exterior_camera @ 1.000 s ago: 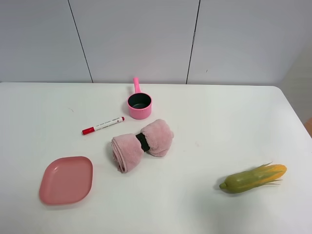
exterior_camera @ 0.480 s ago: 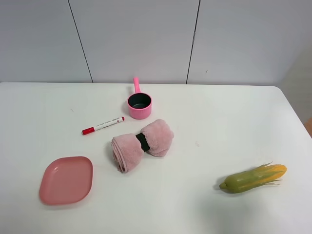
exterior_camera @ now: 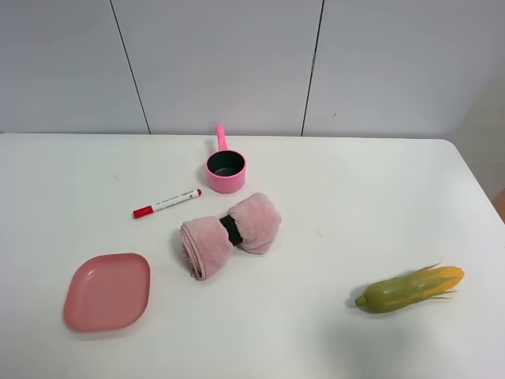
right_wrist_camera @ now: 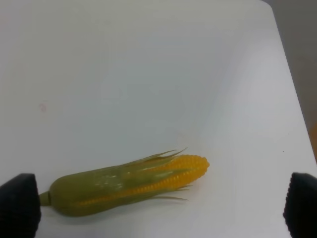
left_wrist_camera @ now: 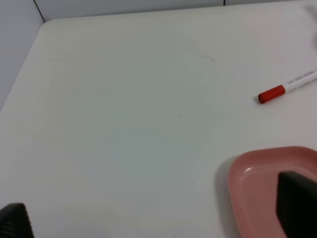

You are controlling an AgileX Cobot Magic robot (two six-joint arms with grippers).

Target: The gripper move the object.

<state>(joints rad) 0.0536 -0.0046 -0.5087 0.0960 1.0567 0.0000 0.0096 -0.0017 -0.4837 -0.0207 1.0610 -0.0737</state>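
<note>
Pan (exterior_camera: 226, 170): small, pink, dark inside, nothing in it, straight pink handle pointing toward the back wall; sits upper centre of the high view, near the table's (exterior_camera: 355, 197) far edge. Towel (exterior_camera: 230, 234) rolled with a black band lies just below it, marker (exterior_camera: 166, 203) to its lower left, both close but apart from the pan. Plate (exterior_camera: 107, 290) at lower left, nothing on it. Corn (exterior_camera: 409, 289) at lower right, well apart from the rest. Bare tabletop right of the pan and across the centre right. Left gripper (left_wrist_camera: 153, 218): dark fingertips (left_wrist_camera: 297, 203) spread to the frame corners, released, one tip over the plate's rim. Right gripper (right_wrist_camera: 158, 208): tips wide apart either side of the corn, released, grasping nothing. No arm shows in the high view.
</note>
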